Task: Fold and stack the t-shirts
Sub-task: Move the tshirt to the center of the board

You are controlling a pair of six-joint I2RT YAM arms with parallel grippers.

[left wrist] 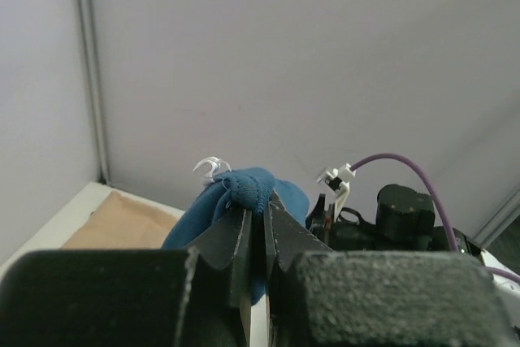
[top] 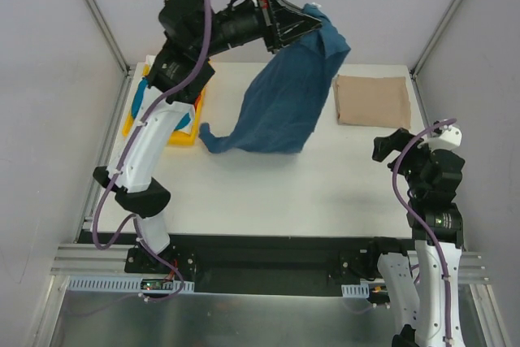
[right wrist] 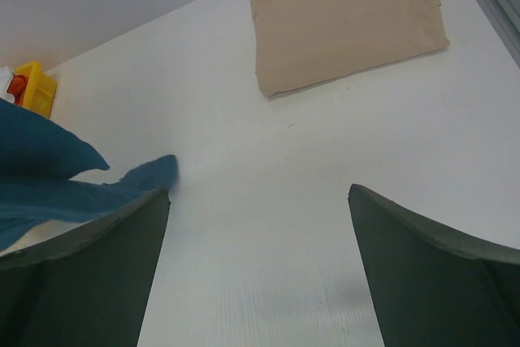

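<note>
Risk of slip: left end effector (left wrist: 260, 210) clamped on just a small bunch of blue shirt (top: 284, 95), held high at far centre, hem trailing on tabletop (top: 268, 193). Could pull free or land crumpled. Right end effector (right wrist: 260, 225) spread apart, empty, near right, short of folded beige shirt (top: 372, 101).

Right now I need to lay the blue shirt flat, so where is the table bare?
Widest bare patch: near half of the table, between the hanging teal t-shirt, left arm and open right gripper. A narrow strip separates that shirt from the folded beige t-shirt. Crowded: far-left corner, yellow tray.
</note>
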